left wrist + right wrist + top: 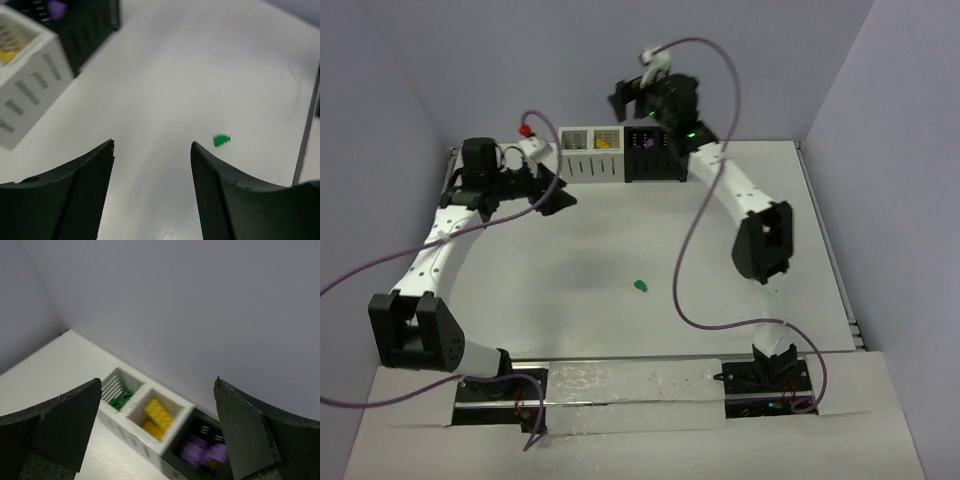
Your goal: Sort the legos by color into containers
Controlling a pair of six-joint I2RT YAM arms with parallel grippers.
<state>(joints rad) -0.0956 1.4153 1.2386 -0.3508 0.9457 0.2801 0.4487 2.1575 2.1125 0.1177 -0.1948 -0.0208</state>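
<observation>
One green lego [640,286] lies alone on the white table, in front of centre; in the left wrist view it [221,140] sits just past my right fingertip. The containers stand in a row at the back: a white unit [592,152] and a black unit [653,152]. In the right wrist view the white unit [131,426] holds green bricks [120,399] and yellow bricks [157,417], and the black unit holds purple bricks [205,450]. My left gripper [563,195] [152,145] is open and empty above the table, left of the bins. My right gripper [632,108] [158,381] is open and empty above the bins.
Grey-lilac walls close in the table at the back and both sides. The right arm's elbow [763,242] hangs over the right part of the table. A purple cable [692,240] loops over the middle right. The table's right edge [305,135] shows in the left wrist view.
</observation>
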